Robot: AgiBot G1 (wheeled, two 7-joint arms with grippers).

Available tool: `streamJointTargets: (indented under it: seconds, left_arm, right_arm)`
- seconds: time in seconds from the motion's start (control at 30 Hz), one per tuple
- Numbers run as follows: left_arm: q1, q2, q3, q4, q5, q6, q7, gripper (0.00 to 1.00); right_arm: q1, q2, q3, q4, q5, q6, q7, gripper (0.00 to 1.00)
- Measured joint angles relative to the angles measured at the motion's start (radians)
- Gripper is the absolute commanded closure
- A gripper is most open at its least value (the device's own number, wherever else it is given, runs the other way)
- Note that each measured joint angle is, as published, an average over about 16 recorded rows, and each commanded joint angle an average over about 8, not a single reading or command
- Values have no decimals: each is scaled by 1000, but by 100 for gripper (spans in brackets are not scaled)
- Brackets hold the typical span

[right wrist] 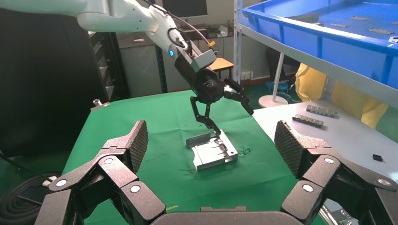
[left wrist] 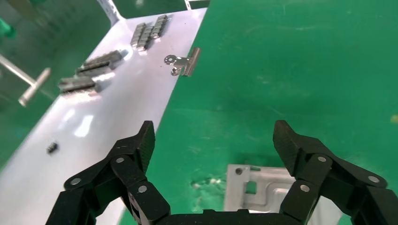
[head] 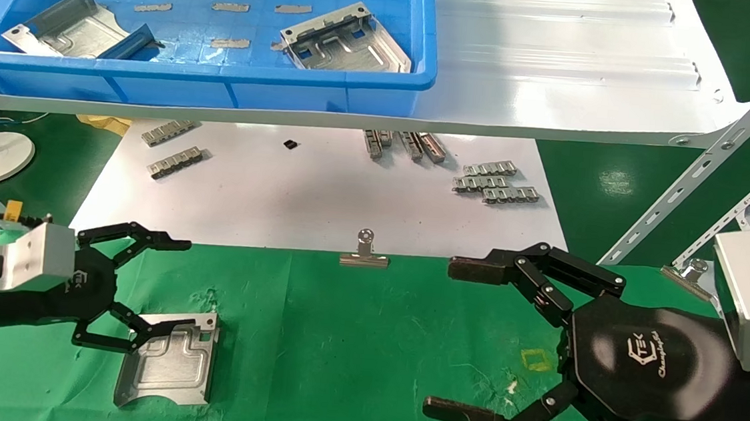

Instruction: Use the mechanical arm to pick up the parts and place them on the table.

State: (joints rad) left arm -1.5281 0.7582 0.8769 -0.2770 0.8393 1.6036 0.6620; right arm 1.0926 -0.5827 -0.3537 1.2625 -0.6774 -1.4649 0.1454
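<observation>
My left gripper [head: 141, 296] gapes wide, holding nothing, over the part [head: 169, 358] near the table's [head: 351, 349] left edge. My right gripper [head: 465, 341] hangs open, empty. Lifting carelessly, my lower finger could snag and drag that plate

We see the green cloth table [head: 364, 343] carrying 1 silver part [head: 169, 358], a yellow square mark [head: 536, 360] and 2 binder clips [head: 364, 255] on its far edge. Beyond, a glossy white sheet [head: 309, 198] holds small grey toothed strips [head: 496, 182].
</observation>
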Motion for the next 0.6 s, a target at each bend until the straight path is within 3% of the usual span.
streamJointTargets:
  seconds: [0.6]
  left_arm:
    - [126, -41, -168, -282, -29, -31, -238, 0]
  right_arm:
    - [0, 0, 0, 0, 0, 0, 0, 0]
